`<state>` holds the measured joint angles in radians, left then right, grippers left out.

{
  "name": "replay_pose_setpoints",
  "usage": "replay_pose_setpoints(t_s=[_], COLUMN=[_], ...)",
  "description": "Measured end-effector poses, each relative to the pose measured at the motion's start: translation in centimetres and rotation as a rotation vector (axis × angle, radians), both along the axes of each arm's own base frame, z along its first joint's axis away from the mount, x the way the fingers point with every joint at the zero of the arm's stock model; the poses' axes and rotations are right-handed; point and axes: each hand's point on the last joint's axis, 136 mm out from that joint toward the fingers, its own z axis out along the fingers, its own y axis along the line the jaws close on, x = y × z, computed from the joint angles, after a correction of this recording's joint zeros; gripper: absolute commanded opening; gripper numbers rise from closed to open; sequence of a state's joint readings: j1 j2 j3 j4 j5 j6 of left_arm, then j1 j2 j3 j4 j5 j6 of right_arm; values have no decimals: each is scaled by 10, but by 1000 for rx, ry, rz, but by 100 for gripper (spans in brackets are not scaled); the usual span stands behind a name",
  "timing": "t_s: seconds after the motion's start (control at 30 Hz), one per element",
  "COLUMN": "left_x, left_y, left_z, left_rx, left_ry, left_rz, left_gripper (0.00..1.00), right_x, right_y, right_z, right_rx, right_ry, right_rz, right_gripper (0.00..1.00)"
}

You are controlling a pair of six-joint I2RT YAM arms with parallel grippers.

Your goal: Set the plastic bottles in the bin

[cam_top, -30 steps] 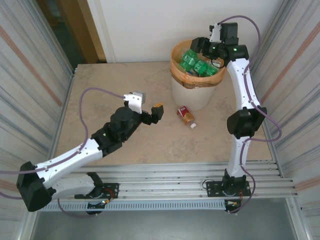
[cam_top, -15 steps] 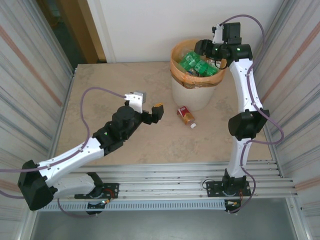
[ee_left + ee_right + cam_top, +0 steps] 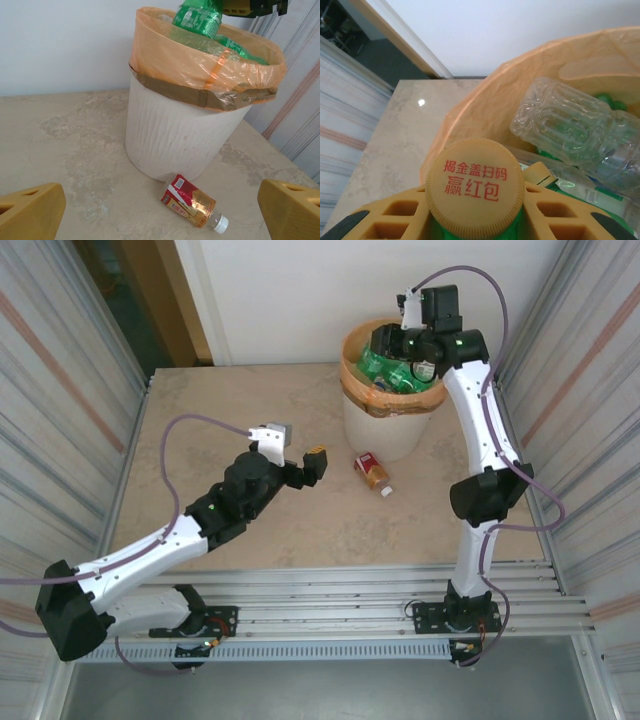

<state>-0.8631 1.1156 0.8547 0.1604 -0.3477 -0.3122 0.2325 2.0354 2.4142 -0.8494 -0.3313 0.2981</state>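
At the far side of the pale stone-patterned table (image 3: 250, 400), above the round cream-white waste bin with the orange plastic liner (image 3: 385, 430), finds the right gripper (image 3: 392, 340) further left than a second ago. Finds its jaws, half open then, now drawn in on the neck of a crushed green plastic bottle with a yellow cap (image 3: 197, 20), held upright over the heap in the bin. Reads as a bottle at the bin's mouth but not yet let go, perhaps being seated or pushed down; cannot say for certain. Sees no shift in the left gripper (image 3: 312, 465): hangs above mid-table, jaws spread wide on nothing, facing the bin's foot.

Counts one table, one bin, two arms. Counts one bottle outside: a small orange-brown plastic bottle with a red label and white cap (image 3: 373, 473), lying on its side just beside the bin's base. Counts in the bin several green bottles and at least one clear ribbed plastic bottle (image 3: 565, 130); cannot tell the total, piled and partly hidden. Leaves, by this judgement, one release and one pickup.
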Motion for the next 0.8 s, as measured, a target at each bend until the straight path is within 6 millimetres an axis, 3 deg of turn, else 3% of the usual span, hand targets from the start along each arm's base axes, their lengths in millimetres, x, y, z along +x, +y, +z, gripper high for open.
replay_pose_setpoints(t_s=[0.2, 0.3, 0.4, 0.53, 0.8], left_x=[-1, -1, -1, 1, 2], left_y=[-2, -2, -4, -6, -8], left_z=[0, 0, -3, -8, -13], left_rx=[-8, -10, -12, -9, -7], left_ry=[5, 8, 15, 29, 42], left_rz=[-9, -12, -14, -13, -18], left_gripper=[99, 99, 99, 99, 99], right_x=[22, 42, 57, 62, 48], right_y=[-1, -10, -24, -37, -35], right_z=[-6, -9, -16, -20, -8], right_rx=[24, 54, 63, 62, 48], right_ry=[-23, -35, -36, -30, -37], right_rz=[-9, -31, -62, -86, -70], right_gripper=[38, 62, 70, 69, 58])
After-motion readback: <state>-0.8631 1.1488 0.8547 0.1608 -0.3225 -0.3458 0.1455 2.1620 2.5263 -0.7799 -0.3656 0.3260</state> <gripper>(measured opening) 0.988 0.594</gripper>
